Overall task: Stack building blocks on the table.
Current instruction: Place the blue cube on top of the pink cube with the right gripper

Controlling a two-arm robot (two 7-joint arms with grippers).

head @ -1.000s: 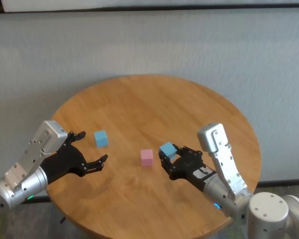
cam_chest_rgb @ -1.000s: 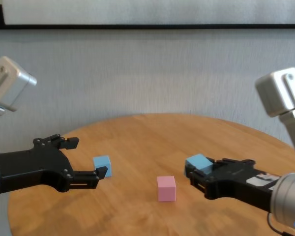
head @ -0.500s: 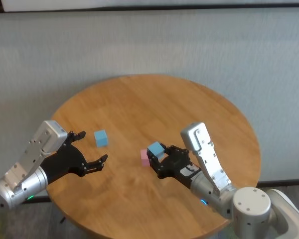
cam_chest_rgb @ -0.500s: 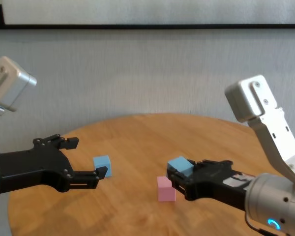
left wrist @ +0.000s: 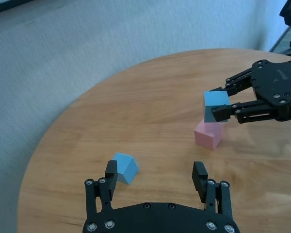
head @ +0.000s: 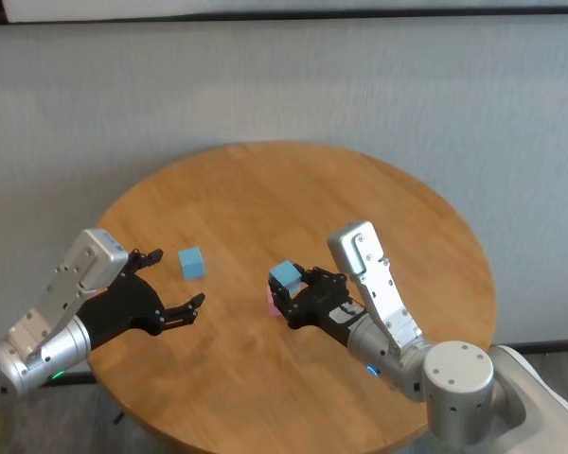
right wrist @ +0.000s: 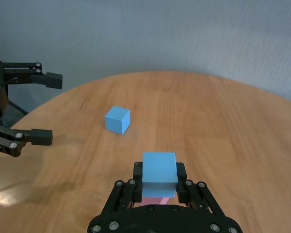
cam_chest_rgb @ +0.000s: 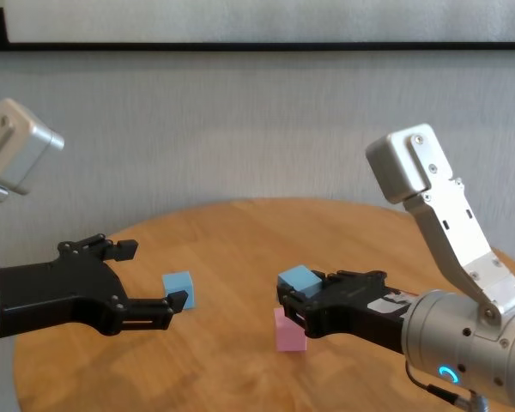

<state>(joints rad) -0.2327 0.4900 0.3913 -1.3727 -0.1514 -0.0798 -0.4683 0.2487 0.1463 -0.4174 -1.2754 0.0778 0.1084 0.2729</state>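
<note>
Right gripper (head: 286, 295) clamps a matte blue cube (head: 285, 275) just above the pink cube (cam_chest_rgb: 288, 334).

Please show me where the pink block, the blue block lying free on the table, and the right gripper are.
pink block (left wrist: 207, 135): left wrist view, on its top face.
free blue block (head: 191, 263): head view, middle of the cube.
right gripper (right wrist: 158, 177): right wrist view, midway between its fingertips, shut on the held blue block.

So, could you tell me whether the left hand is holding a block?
No, the left hand is open and empty, beside the loose blue block.
</note>
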